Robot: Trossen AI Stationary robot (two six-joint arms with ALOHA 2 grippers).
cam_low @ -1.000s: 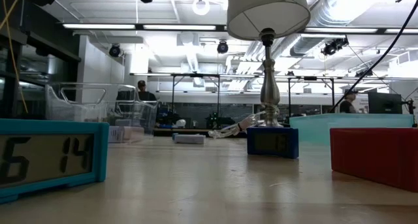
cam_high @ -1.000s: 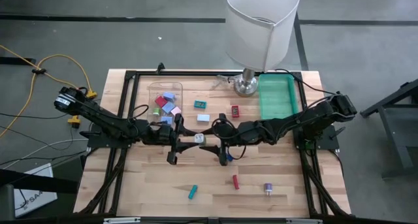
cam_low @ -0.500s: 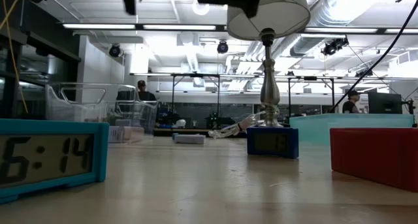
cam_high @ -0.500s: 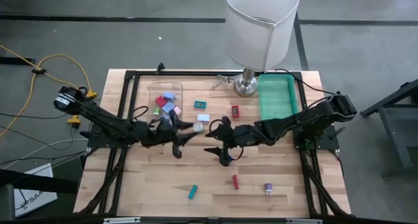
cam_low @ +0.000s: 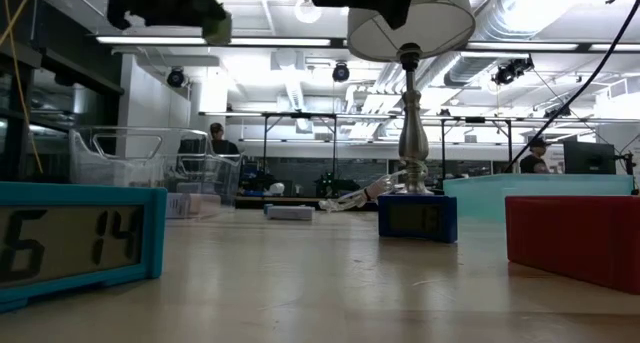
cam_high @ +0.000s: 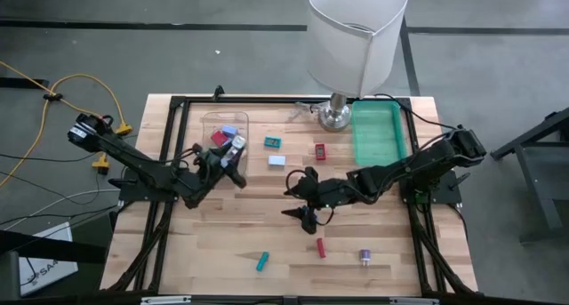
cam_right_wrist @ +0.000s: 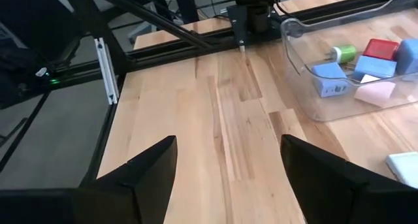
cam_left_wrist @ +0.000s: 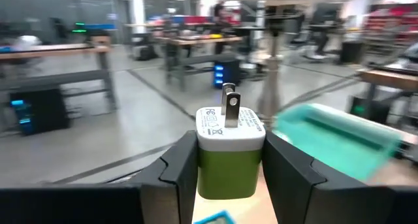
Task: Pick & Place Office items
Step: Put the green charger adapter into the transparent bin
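Note:
My left gripper [cam_high: 231, 156] is shut on a green-and-white plug charger [cam_left_wrist: 230, 152], held in the air over the near right corner of a clear bin [cam_high: 210, 120]. The bin holds several office items, light blue, red and pink [cam_right_wrist: 366, 70]. In the low view the charger [cam_low: 215, 28] shows high up. My right gripper [cam_high: 303, 204] hangs open above the table's middle with nothing between its fingers [cam_right_wrist: 150, 175]. Loose items rest on the wood: teal [cam_high: 274, 142], white [cam_high: 276, 160] and red [cam_high: 320, 149]. My left gripper pinches the charger's green body [cam_left_wrist: 225, 175] between its two fingers [cam_left_wrist: 179, 172], one on each side. The fingers lie about level. The white cap and metal prongs [cam_left_wrist: 229, 106] stick out past the fingertips, pointing away from the wrist. The charger is clear of table and bin.
A white-shaded lamp [cam_high: 356, 38] stands at the far edge beside a green tray [cam_high: 380, 132]. Near the front edge lie a teal piece [cam_high: 263, 261], a red piece [cam_high: 320, 246] and a purple one [cam_high: 364, 255]. A black frame [cam_high: 178, 105] runs round the table.
My left gripper has swung from the table's middle toward the far left, up to the clear bin, turning its wrist as it went and keeping the charger between its fingers. My right gripper has sunk a little and stayed open.

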